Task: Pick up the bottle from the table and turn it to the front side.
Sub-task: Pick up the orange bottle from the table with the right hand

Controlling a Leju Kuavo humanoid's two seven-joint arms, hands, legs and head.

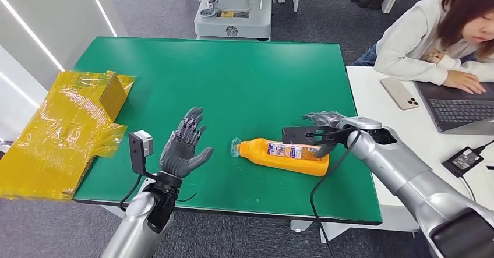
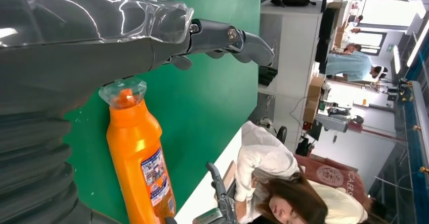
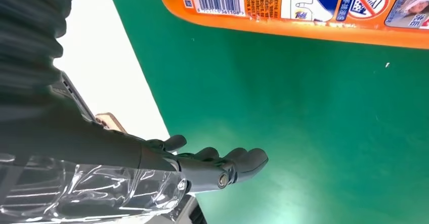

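Bottle (image 1: 284, 155): orange, lying flat on the green desk (image 1: 244, 83), long axis left–right, cap toward the left. Right hand (image 1: 324, 134): just beside its base end, farther back; fingers apart, holding nothing. Left hand (image 1: 185, 147): left of the cap, fingers spread.

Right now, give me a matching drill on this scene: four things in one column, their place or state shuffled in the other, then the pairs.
Things:
1. orange bottle
2. left hand
3. yellow-wrapped box
4. phone

Places or states:
A. on the white desk beside the laptop
B. lying on its side on the green table, barcode label up
C. raised over the table, fingers apart, holding nothing
D. at the green table's left edge, hanging partly over it

Pairs: 1-B, 2-C, 3-D, 4-A
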